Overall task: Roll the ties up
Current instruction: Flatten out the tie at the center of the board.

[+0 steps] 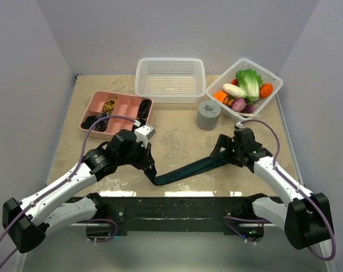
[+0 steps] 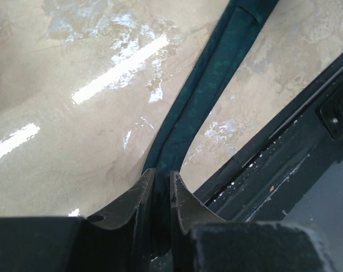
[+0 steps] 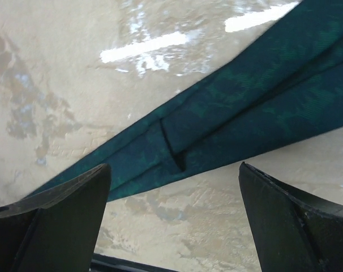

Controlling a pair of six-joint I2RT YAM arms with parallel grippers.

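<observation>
One dark teal-green tie [image 1: 188, 169] lies flat on the beige table, running from the left gripper up and to the right toward the right gripper. My left gripper [image 1: 151, 170] is shut on the tie's narrow end. The left wrist view shows the band [image 2: 205, 85] pinched between the two fingers [image 2: 185, 198] and stretching away over the table. My right gripper [image 1: 224, 152] hovers over the wider part of the tie [image 3: 245, 107]. It is open, its fingers [image 3: 75, 209] spread wide with nothing between them.
A white mesh basket [image 1: 170, 79] and a basket of vegetables [image 1: 245, 85] stand at the back. A grey cylinder [image 1: 208, 115] stands in front of them. At the left back, a pink tray [image 1: 116, 110] holds black cords. A black base rail [image 1: 183, 207] runs along the near edge.
</observation>
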